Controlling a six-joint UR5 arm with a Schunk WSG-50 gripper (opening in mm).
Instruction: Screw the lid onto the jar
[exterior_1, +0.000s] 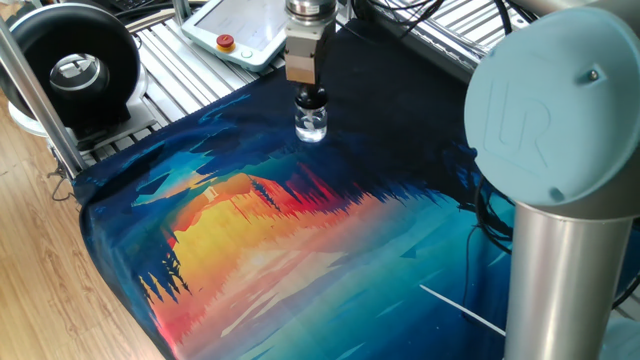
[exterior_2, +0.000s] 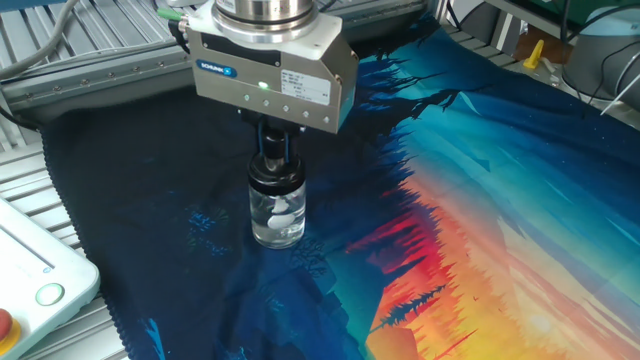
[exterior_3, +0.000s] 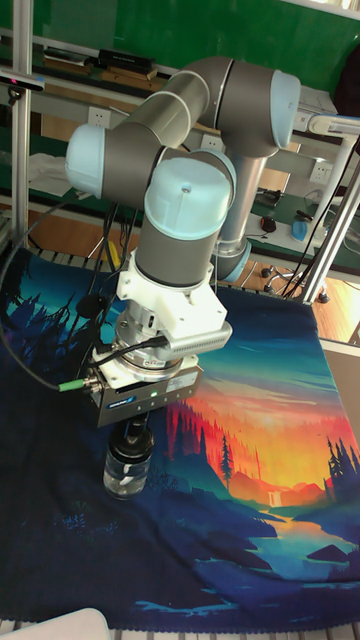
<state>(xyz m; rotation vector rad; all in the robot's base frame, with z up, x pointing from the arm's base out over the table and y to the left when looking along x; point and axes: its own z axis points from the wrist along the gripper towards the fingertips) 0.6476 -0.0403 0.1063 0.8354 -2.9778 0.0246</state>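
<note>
Upper left of the other fixed view: gripper (exterior_2: 272, 150) descends from its grey housing, fingers clamped on the lid (exterior_2: 275, 172). Lid sits atop the jar (exterior_2: 278, 212), upright on the dark left part of the printed cloth (exterior_2: 480, 200). Risk, as judged: jar unrestrained, could spin with the lid or tip; cross-threading if tilted.

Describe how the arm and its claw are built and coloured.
The arm is thick grey metal tubing with pale blue round caps at its joints. The claw has slim dark fingers under a boxy silver body that carries a small blue label and a lit green light. A green-tipped cable plugs into its side.
</note>
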